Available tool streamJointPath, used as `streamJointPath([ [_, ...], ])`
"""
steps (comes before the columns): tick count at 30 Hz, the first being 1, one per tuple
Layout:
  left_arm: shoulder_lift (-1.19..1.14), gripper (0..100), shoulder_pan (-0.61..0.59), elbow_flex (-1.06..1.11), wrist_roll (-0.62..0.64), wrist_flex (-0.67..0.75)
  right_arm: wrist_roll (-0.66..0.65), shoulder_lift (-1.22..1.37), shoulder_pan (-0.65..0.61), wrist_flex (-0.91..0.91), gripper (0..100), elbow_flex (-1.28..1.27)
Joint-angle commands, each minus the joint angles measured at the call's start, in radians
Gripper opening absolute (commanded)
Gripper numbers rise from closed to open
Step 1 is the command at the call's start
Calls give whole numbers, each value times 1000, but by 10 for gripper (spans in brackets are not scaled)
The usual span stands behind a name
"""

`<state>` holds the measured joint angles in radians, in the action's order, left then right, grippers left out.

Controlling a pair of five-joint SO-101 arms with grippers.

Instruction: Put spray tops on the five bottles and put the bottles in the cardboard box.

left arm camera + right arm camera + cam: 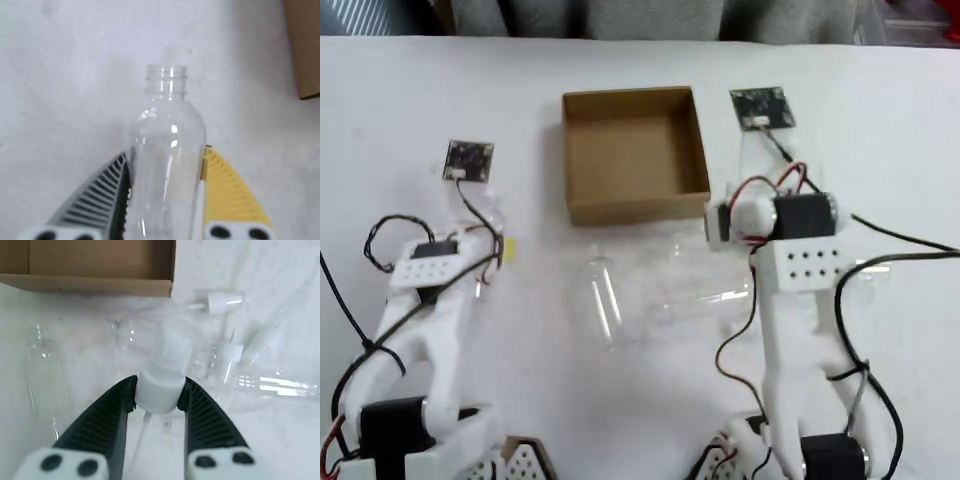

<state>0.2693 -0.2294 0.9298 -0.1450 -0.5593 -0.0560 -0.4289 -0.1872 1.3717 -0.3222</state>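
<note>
Spray top (pixel 165 365), white, is clamped between the right gripper's (pixel 157 390) two black fingers (pixel 112 412), which press on its collar from both sides. Its thin dip tube (pixel 141 437) trails back between them. Seen from above, that gripper hangs just off the near right corner of the cardboard box (pixel 635 208). Beyond the held top, a second spray top (pixel 220 302) lies on the tabletop (pixel 880 120) just beside the box corner. A third spray top (pixel 229 357) lies a little nearer the arm, next to a sideways bottle (pixel 275 382) of clear plastic. (Clear plastic on a white surface makes a full count of bottles hard to tell.) A middle bottle (pixel 600 295) lies flat near the centre of the tabletop, in front of the box's near wall.

The left gripper (pixel 166 156) grasps a held bottle (pixel 167 115) by its body, with a grey-black finger (pixel 107 190) on one side and a yellow finger (pixel 225 190) on the other, both touching the plastic. The bottle's threaded neck is bare and open, and points away from the wrist. This gripper is toward the left edge of the tabletop, well apart from the box, whose brown wall (pixel 305 45) shows off to one side. The box stands open toward the far edge, midway between the two arms, its brown floor showing.
</note>
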Motion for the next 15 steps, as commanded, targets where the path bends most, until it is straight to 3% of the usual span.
streamJointPath([
  [1,51,92,77,-12,14,60,9,-39,-31,-140,19,-44],
  [8,194,94,174,-61,12,137,2,-102,-7,-154,19,-32],
  [15,440,94,245,60,15,249,0,-265,56,-180,24,-74],
])
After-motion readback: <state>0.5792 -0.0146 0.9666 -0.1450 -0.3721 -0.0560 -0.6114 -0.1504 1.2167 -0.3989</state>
